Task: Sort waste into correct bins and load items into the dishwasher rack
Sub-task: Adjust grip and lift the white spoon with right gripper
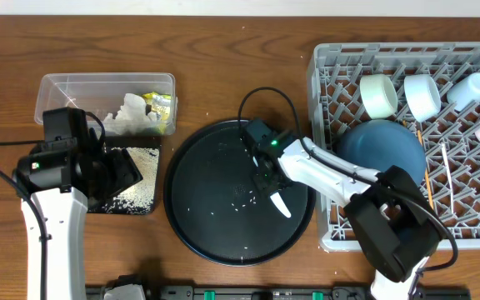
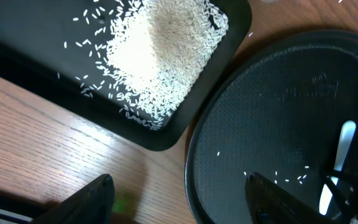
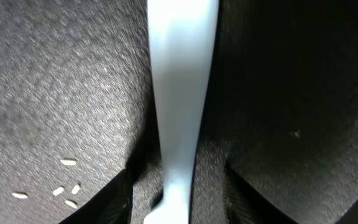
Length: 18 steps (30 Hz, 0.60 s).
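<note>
This looks like a robotics lab bench staged as a dish-clearing station. Two white-and-black robot arms, the left arm and the right arm, reach over a brown wood-grain surface. Loose black cables trail from them, and a black mounting rail runs along the near edge. The kitchen side comes from the props: a large square grey plastic dishwasher rack with upright pegs, a clear rectangular plastic tub, a shallow black rectangular tray holding loose white rice grains, and a large round black tray.
</note>
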{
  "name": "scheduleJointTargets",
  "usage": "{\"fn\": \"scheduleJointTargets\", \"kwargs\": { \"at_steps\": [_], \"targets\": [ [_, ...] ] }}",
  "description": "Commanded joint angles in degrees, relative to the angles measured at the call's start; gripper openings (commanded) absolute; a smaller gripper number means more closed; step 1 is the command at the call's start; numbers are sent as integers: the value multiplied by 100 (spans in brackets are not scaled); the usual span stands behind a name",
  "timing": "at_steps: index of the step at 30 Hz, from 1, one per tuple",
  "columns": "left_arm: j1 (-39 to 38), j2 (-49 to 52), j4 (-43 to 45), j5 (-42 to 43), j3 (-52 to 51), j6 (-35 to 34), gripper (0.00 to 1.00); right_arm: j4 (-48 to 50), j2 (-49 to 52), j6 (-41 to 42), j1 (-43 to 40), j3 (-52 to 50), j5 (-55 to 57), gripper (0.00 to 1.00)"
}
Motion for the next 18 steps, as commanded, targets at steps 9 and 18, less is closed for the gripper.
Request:
{"fn": "scheduleJointTargets", "kwargs": {
  "at_steps": [9, 18],
  "targets": [
    [24, 20, -20, -31, -35, -26, 69, 153, 326, 221, 160, -92, -4, 9],
    [26, 20, -17, -31, -35, -26, 69, -87, 302, 219, 155, 79, -22, 1]
  ]
}}
